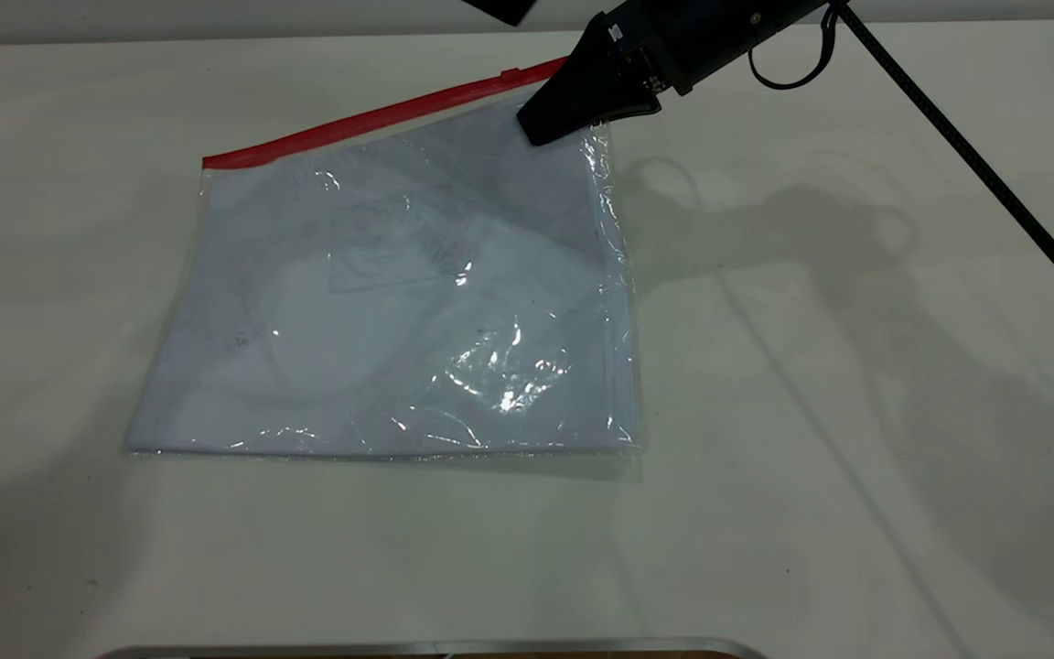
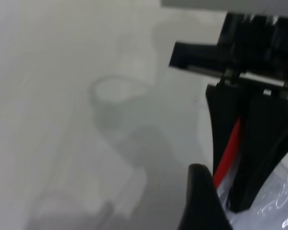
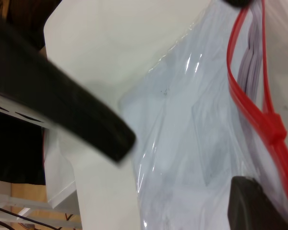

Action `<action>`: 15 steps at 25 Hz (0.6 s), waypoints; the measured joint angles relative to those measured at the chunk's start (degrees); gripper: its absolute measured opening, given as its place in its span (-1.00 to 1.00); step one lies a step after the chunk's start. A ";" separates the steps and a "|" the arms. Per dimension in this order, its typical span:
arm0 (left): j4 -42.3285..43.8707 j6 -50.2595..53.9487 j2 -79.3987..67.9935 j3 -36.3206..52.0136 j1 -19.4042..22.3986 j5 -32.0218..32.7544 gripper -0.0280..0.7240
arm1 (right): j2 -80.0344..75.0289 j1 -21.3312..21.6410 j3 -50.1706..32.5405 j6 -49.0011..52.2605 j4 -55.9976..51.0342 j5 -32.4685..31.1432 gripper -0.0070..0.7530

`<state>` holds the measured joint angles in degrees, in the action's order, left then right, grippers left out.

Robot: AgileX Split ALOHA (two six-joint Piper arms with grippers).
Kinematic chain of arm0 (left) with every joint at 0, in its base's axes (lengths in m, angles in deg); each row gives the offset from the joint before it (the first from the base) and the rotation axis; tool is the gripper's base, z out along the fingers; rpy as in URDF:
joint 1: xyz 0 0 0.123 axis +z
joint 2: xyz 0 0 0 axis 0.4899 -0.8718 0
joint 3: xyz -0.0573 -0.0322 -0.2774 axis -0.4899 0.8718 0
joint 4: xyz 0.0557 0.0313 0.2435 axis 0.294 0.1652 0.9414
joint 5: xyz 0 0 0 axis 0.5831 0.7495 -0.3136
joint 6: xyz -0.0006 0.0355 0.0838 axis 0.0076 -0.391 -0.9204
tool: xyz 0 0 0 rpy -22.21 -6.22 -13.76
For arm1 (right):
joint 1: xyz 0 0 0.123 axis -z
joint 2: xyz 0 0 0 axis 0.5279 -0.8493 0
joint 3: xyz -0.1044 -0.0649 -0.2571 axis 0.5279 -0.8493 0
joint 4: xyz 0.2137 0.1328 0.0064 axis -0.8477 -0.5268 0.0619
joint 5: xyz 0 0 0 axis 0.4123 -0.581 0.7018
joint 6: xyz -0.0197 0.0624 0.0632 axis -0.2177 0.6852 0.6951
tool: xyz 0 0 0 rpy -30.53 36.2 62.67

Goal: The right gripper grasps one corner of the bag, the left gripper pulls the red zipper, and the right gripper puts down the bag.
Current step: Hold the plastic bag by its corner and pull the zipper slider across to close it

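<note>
**Right claw on bag corner, zipper not yet pulled**

Bag (image 1: 390,311) lies on desk (image 1: 856,458) with its zipper edge held up. Right claw (image 1: 550,124) is seen pinching the zipper-end corner (image 1: 586,128). Red zipper (image 1: 381,114) runs away from the claw toward the left arm's side. Left claw (image 2: 201,201): barely visible, open.

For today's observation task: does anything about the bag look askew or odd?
Yes. The bag lies skewed on the table, and the red zipper has parted near the corner where the right gripper sits.
</note>
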<state>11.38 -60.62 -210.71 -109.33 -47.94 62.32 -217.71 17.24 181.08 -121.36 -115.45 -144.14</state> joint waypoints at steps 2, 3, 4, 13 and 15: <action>-1.23 -0.81 -1.42 0.00 0.00 0.05 0.53 | 0.00 0.00 0.00 0.00 0.00 0.00 -0.89; -1.55 -0.94 -2.12 0.00 0.00 0.05 0.53 | 0.00 0.00 0.00 0.00 0.01 0.00 -0.89; -1.62 -0.93 -2.69 0.00 0.00 0.05 0.53 | 0.00 0.00 0.00 0.00 0.01 0.00 -0.89; -4.59 -1.45 -5.41 -0.31 0.00 -0.65 0.51 | 0.00 0.00 0.00 0.00 0.01 0.00 -0.89; -6.21 -2.33 -6.30 -0.43 0.00 -0.71 0.48 | 0.00 0.00 0.00 0.00 0.01 0.00 -0.89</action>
<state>5.17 -62.95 -217.01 -109.76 -47.94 61.61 -217.71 17.24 181.08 -121.36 -115.43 -144.14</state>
